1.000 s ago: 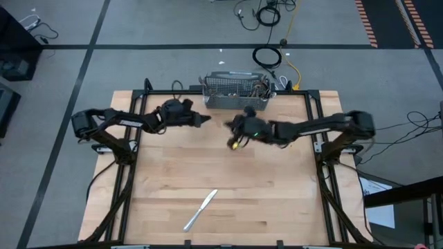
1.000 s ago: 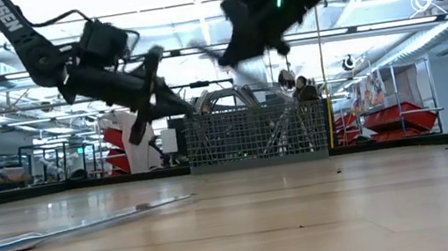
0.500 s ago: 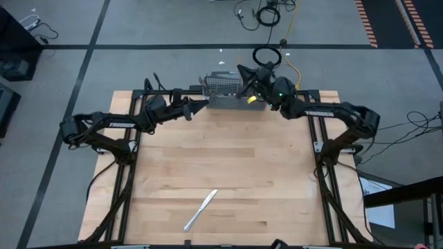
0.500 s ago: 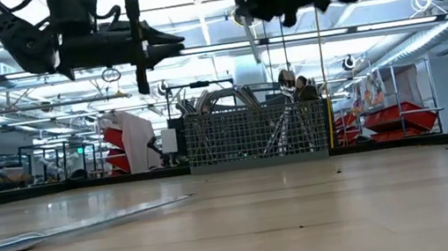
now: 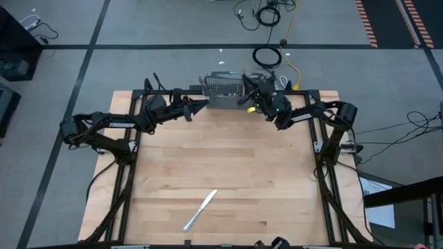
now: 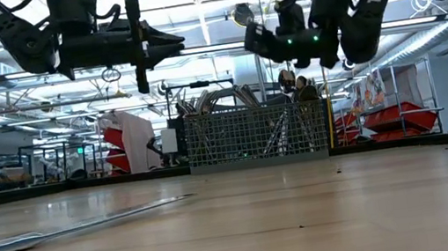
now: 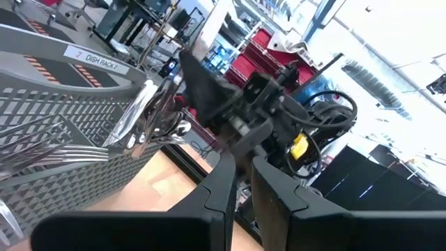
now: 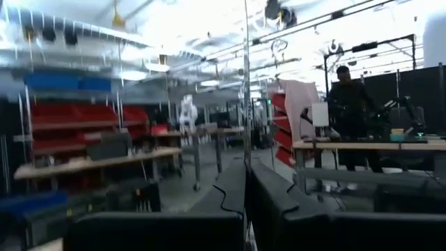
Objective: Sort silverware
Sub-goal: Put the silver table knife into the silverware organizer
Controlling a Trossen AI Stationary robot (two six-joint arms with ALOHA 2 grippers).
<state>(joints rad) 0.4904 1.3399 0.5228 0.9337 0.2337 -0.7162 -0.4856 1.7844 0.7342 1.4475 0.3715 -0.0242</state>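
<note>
**Silverware sort: one knife on the table, one piece in the right gripper, the rest in the basket**

Item 1. Table knife: one piece, lying alone on the wooden table near its front edge, slanted, well apart from both arms. In the low view it shows as a long flat strip at the left foreground.

Item 2. Silverware bundle: forks and handles standing in the wire-mesh basket at the table's far edge; count cannot be told, as the pieces overlap and the mesh hides them. At least one set of fork tines lies against the basket's inner wall.

Item 3. Left gripper: raised above the table, just beside the basket's left end, fingers slightly open with nothing between them.

Item 4. Right gripper: raised over the basket's right end, fingers closed on a thin utensil.

Surroundings: cables on the floor beyond the basket; a person stands at a workbench in the room behind.
</note>
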